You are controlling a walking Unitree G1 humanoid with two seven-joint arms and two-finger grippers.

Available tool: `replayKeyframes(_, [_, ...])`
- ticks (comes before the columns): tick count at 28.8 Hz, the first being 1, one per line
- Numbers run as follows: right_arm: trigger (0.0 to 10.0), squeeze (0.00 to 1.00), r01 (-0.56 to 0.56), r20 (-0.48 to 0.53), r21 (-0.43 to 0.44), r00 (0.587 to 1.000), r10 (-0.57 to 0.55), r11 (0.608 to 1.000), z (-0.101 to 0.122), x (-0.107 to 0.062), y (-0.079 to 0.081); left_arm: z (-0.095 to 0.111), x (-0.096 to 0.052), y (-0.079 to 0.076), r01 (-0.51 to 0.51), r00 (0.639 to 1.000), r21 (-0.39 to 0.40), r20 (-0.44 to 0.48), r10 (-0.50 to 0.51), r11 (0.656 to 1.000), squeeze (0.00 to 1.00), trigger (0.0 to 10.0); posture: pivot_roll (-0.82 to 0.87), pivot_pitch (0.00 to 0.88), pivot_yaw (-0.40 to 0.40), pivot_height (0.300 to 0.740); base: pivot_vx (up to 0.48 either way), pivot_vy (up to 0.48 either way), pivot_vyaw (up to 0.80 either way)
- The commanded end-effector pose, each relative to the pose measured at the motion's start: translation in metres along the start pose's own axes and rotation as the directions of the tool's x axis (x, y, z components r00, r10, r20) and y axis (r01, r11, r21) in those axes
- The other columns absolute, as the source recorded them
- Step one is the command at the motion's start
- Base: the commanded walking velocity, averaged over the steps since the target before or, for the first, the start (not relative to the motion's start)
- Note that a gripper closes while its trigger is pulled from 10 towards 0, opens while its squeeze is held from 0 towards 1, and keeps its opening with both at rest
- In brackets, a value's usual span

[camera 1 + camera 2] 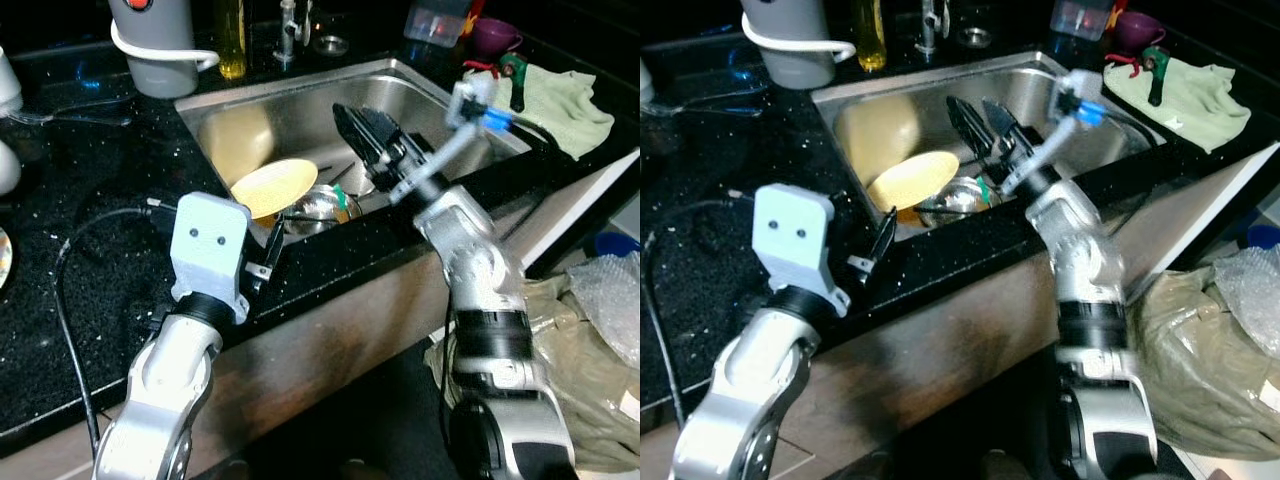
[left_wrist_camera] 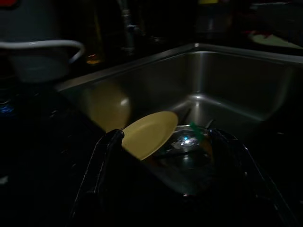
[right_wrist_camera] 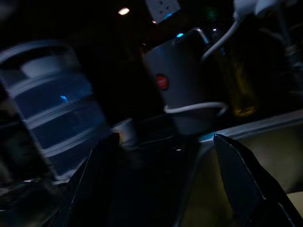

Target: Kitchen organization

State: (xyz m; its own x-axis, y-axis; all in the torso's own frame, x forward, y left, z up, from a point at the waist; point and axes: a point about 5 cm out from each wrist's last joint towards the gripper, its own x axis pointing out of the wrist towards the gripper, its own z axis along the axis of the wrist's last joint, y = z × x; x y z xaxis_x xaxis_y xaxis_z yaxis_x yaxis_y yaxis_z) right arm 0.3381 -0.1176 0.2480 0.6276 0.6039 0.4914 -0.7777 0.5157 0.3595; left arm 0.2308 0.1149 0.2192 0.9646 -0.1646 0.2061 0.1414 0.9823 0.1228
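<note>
Standing at black speckled countertop (image 1: 90, 260), dim kitchen, stainless sink (image 1: 420, 95) let into it. Inside sink: yellow plate (image 1: 274, 187) leaning tilted against near-left wall, touching steel bowl (image 1: 315, 208) and some cutlery beside it. Behind sink: grey appliance (image 1: 155, 45), oil bottle (image 1: 232, 40), faucet (image 1: 290, 30). Farther right: green cloth (image 1: 560, 105), purple cup (image 1: 495, 38). Right gripper (image 1: 372, 140) raised above sink, fingers spread, nothing between them. Left gripper (image 1: 262, 262) at near sink edge on counter, aimed at plate, fingers apart, empty. Black cable (image 1: 75, 300) trailing across counter near left arm. Risks, judged: plate sliding flat or clattering onto bowl if nudged at rim; snagging cable with left arm; slipping on smooth tilted plate during pinch.
</note>
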Motion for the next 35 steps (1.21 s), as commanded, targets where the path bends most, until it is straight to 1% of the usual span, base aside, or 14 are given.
replayKeyframes(1, [10.0,0.0,-0.034,0.02,0.012,0.999,0.033,0.999,0.004,-0.001,0.006,-0.004,0.001,0.001,-0.015,1.0,0.014,-0.027,0.016,1.0,0.0,10.0,0.08,0.085,-0.07,0.74,0.0,0.0,0.0])
replayKeyframes(8, [10.0,0.0,-0.092,0.023,0.074,0.996,0.09,0.993,0.002,-0.011,0.016,-0.006,0.003,0.002,-0.019,0.999,0.029,-0.041,0.02,0.999,0.0,10.0,0.08,0.083,-0.065,0.74,0.0,0.0,0.0])
replayKeyframes(13, [10.0,0.0,-0.111,0.013,0.086,0.994,0.11,0.99,-0.001,-0.013,0.019,-0.008,0.003,0.001,-0.019,0.999,0.034,-0.048,0.02,0.999,0.0,10.0,0.08,0.082,-0.064,0.74,0.0,0.0,0.0])
replayKeyframes(16, [10.0,0.0,-0.083,-0.016,0.078,0.996,0.085,0.993,-0.006,-0.016,0.015,-0.012,0.002,0.001,-0.018,0.998,0.039,-0.062,0.02,0.999,0.0,10.0,0.08,0.08,-0.066,0.74,-0.08,0.0,0.0])
replayKeyframes(18, [10.0,0.0,0.017,-0.072,0.04,0.997,-0.014,0.999,-0.016,-0.027,0.0,-0.025,-0.004,0.001,-0.02,0.994,0.045,-0.106,0.025,0.999,0.0,10.0,0.07,0.082,-0.067,0.74,-0.24,0.0,0.0])
replayKeyframes(19, [10.0,0.0,0.017,-0.072,0.04,0.997,-0.014,0.999,-0.016,-0.027,0.0,-0.025,-0.004,0.001,-0.02,0.994,0.045,-0.106,0.025,0.999,0.0,10.0,0.07,0.082,-0.067,0.74,-0.24,0.0,0.0])
replayKeyframes(21, [10.0,0.0,0.051,-0.094,0.036,0.994,-0.047,0.998,-0.02,-0.038,-0.005,-0.033,-0.008,0.0,-0.019,0.991,0.045,-0.133,0.025,0.999,0.0,10.0,0.07,0.083,-0.068,0.74,-0.12,0.0,0.0])
replayKeyframes(22, [10.0,0.0,0.046,-0.093,0.05,0.995,-0.041,0.998,-0.02,-0.041,-0.005,-0.034,-0.009,0.0,-0.018,0.99,0.044,-0.137,0.024,0.999,0.0,10.0,0.07,0.084,-0.067,0.74,-0.24,0.0,0.0])
replayKeyframes(25, [10.0,0.0,0.033,-0.083,0.074,0.996,-0.027,0.997,-0.018,-0.044,-0.002,-0.034,-0.009,0.0,-0.017,0.99,0.043,-0.137,0.023,0.999,0.0,10.0,0.07,0.085,-0.066,0.74,-0.242,0.0,0.0])
replayKeyframes(26, [10.0,0.0,-0.03,-0.044,0.132,0.998,0.036,0.991,-0.013,-0.046,0.006,-0.032,-0.008,-0.002,-0.013,0.991,0.041,-0.132,0.018,0.999,0.0,10.0,0.07,0.084,-0.062,0.74,-0.251,0.0,0.0])
replayKeyframes(28, [10.0,0.0,-0.069,-0.028,0.155,0.997,0.074,0.986,-0.011,-0.046,0.01,-0.031,-0.006,-0.003,-0.008,0.992,0.039,-0.126,0.013,0.999,0.0,10.0,0.07,0.084,-0.061,0.74,-0.255,0.0,0.0])
replayKeyframes(33, [10.0,0.0,-0.11,-0.034,0.161,0.993,0.117,0.981,-0.014,-0.046,0.016,-0.025,-0.003,-0.003,-0.003,0.996,0.045,-0.094,0.008,0.999,0.0,10.0,0.07,0.083,-0.059,0.74,-0.268,0.0,0.0])
replayKeyframes(35, [10.0,0.0,-0.111,-0.037,0.162,0.992,0.119,0.981,-0.015,-0.046,0.016,-0.024,-0.003,-0.003,-0.005,0.996,0.046,-0.087,0.009,0.999,0.0,10.0,0.07,0.081,-0.057,0.74,-0.283,0.0,0.0])
